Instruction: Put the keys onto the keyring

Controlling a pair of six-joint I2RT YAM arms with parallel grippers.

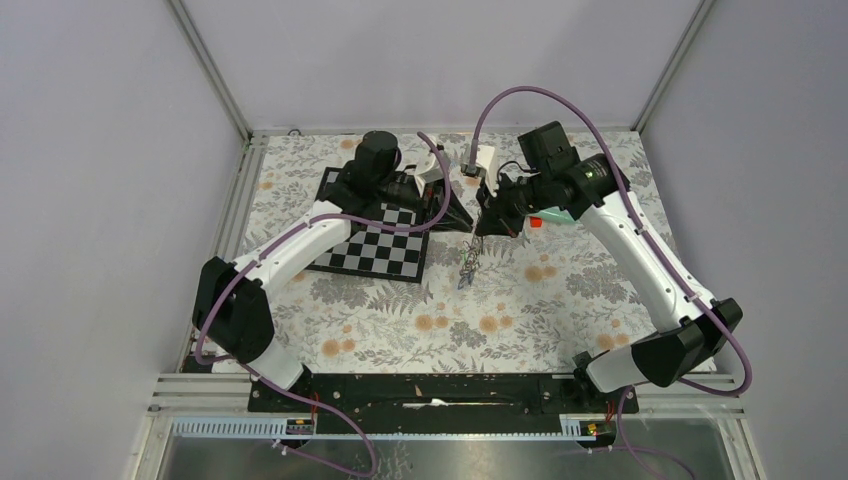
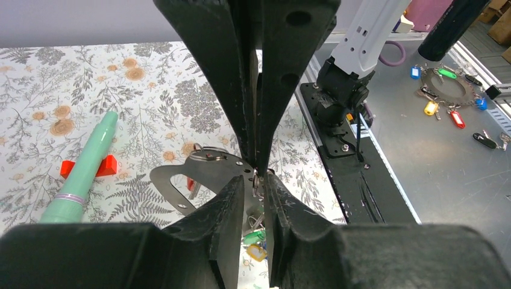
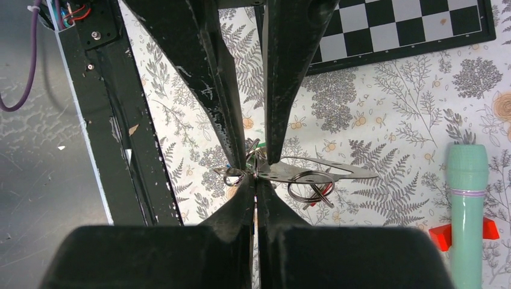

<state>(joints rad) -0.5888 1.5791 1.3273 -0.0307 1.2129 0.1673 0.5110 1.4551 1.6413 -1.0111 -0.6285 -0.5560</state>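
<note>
1. Step, as I read it: threading a key onto the keyring (image 3: 352, 173), held mid-air between both arms.
2. Right gripper (image 3: 256, 180): jaws pressed together, pinching the keyring's end.
3. Left gripper (image 2: 258, 176): jaws a slit apart around a small ring at the keyring's edge. Can't tell if it grips.
4. Keys (image 2: 256, 244) with green and yellow tags hang beneath.
5. Next probably needs a firm left pinch, then working the ring round.

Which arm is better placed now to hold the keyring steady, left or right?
Right, probably: the right gripper is shut on the keyring; the left gripper is at it too, but its grip is unclear.
</note>
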